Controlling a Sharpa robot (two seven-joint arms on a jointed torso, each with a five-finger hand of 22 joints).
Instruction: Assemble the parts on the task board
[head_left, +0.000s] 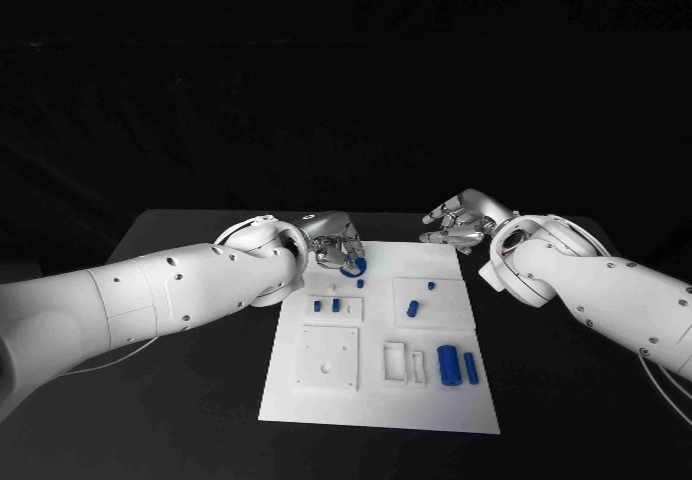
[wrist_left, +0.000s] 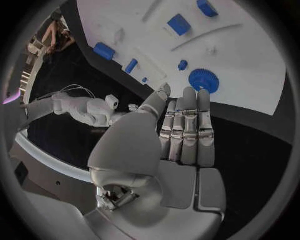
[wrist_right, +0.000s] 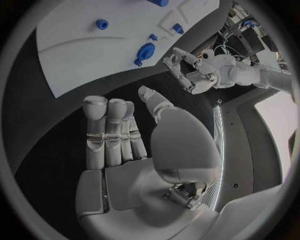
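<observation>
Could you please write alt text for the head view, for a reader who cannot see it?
Two white robot arms reach over a white task board on a black table. The left hand hovers at a blue gear on the board's far edge; the right hand hangs open beyond it. Small blue parts lie on the board.

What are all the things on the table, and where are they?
task board: one, white, middle of the black table.
gear: one, blue, far edge of the board, just beyond the left hand's fingers.
cylinders: two, blue, side by side at the board's near right.
small parts: several, blue, scattered over the board's middle panels; exact count unclear.
table: one, black, under the board.
left hand: silver, open, at the board's far left corner.
right hand: silver, open, beyond the board's far right corner.
</observation>
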